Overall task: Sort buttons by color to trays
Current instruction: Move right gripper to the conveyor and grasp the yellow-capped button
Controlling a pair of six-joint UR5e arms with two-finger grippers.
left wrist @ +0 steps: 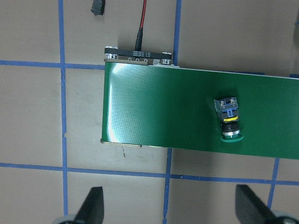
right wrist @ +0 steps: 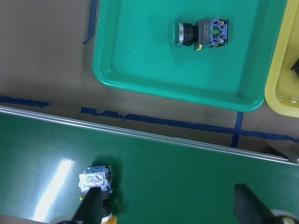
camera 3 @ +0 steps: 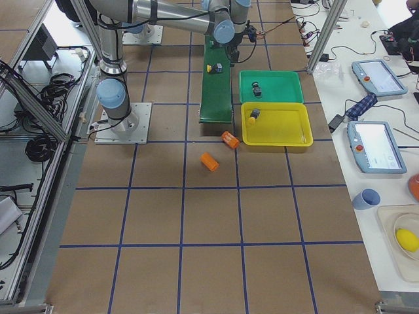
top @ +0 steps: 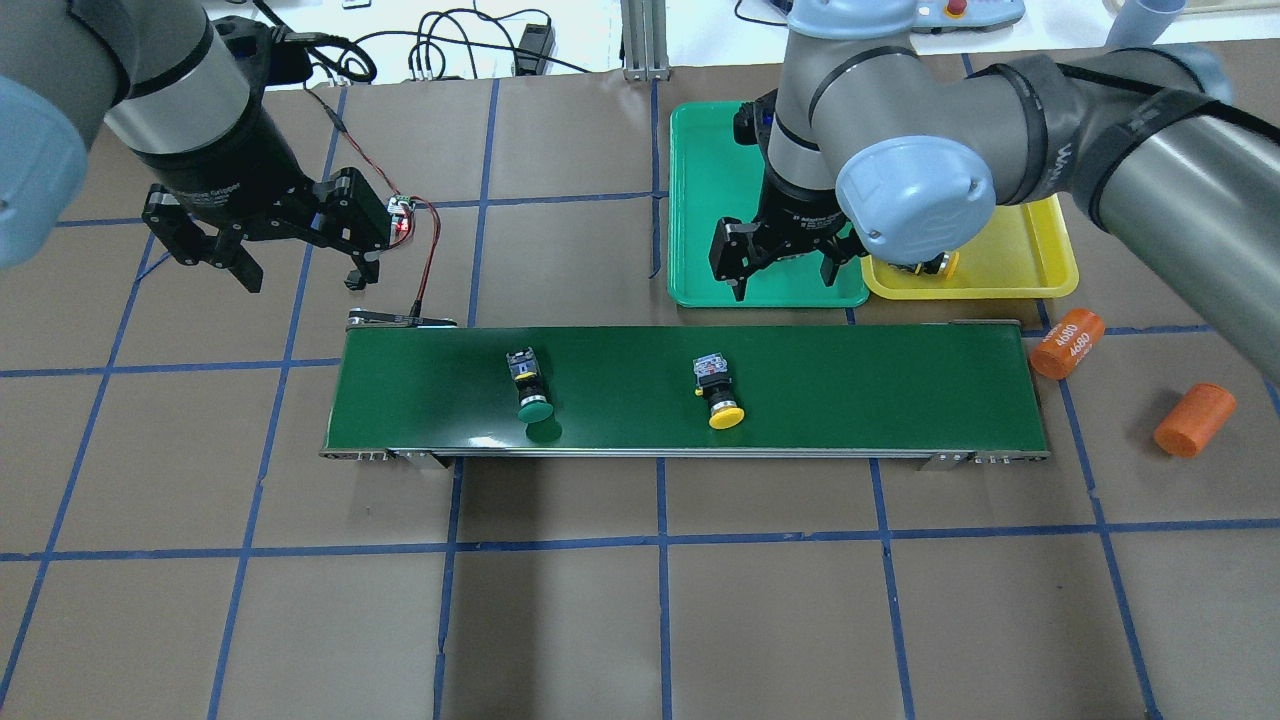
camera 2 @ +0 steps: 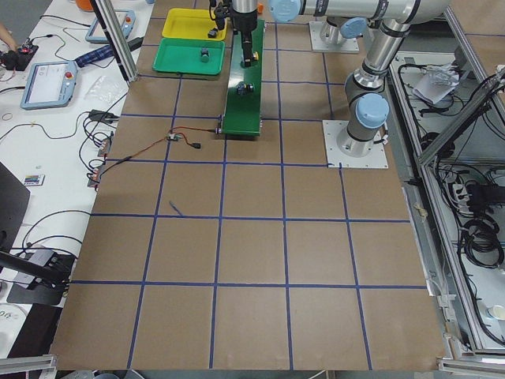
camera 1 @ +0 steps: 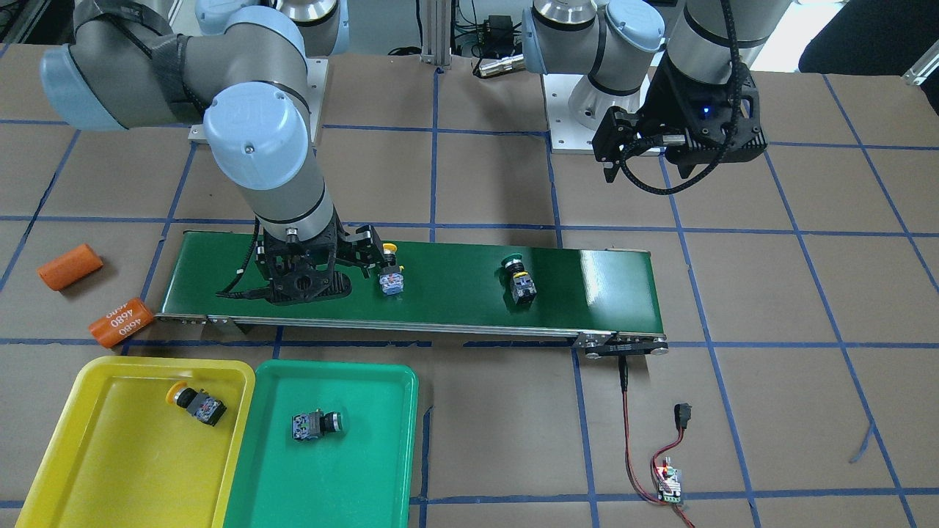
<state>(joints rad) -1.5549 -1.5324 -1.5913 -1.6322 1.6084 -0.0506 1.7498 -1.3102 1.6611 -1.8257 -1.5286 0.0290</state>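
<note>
Buttons left to sort lie nearest, on the conveyor belt [top: 900, 385]: a green-capped one [top: 527, 385] to the left and a yellow-capped one [top: 718, 390] to the right, both on their sides. Above the belt's far side the right hand [top: 782, 280] hovers spread. Its wrist view shows one finger overlapping the yellow-capped one, so a straight descent could knock it rolling. The left hand [top: 298, 272], also spread, hangs high near the belt's left end. Farthest, the green tray [top: 700, 200] and yellow tray [top: 1040, 260] touch, so a sloppy release could land in the wrong one.

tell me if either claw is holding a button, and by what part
Nothing is held. The left claw and the right claw are open and empty; the yellow-capped button lies free on the belt.
</note>
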